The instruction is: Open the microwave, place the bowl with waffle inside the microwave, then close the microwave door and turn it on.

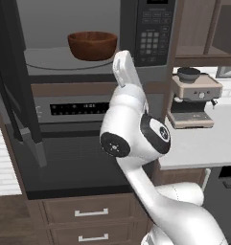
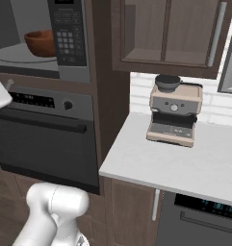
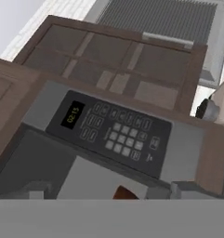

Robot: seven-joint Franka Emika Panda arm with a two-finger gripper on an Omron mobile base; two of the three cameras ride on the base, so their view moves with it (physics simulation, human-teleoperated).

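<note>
Kitchen cabinetry frames the microwave (image 1: 88, 38), its door (image 1: 14, 95) swung leftward. Inside, the bowl (image 1: 92, 45) sits upright on the turntable. Whether the end effector is open or closed cannot be told.

The white arm (image 1: 136, 139) rose from the lower right, bent at its elbow, its forearm pointing up; the gripper's state was hidden.

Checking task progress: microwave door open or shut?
Open. The door is swung out at left, baring the bowl on the turntable.
</note>
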